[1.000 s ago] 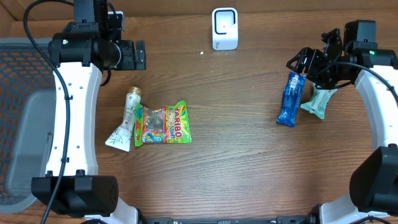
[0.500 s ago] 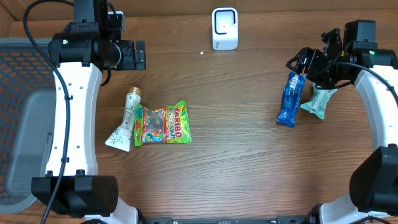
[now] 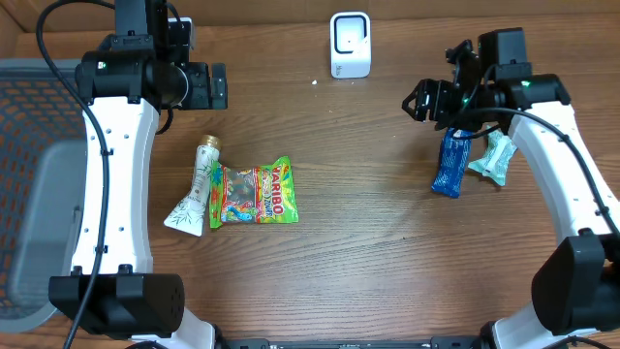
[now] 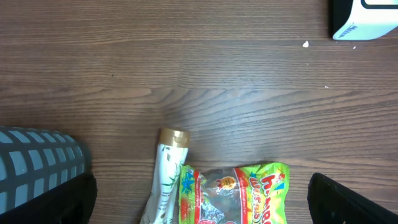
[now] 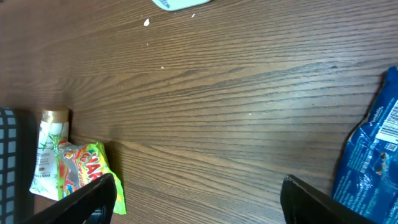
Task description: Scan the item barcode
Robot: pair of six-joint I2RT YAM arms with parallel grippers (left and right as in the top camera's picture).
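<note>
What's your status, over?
Left gripper open, empty. Right gripper open, empty, by blue packet. Packet lies on table, teal packet beside it. Nothing between it and scanner.

Overhead, the light is bright and even, falling from above. The table grain reads crisp, with only soft, faint shadows beneath the right end effector. In the left wrist view, the left end effector shows its fingers as dark, soft-edged blurs in the bottom corners, and a pale sheen lies on the wood just ahead of them. In the right wrist view, the blue packet beside the end effector catches small glints, and the fingers are dim and out of focus.
</note>
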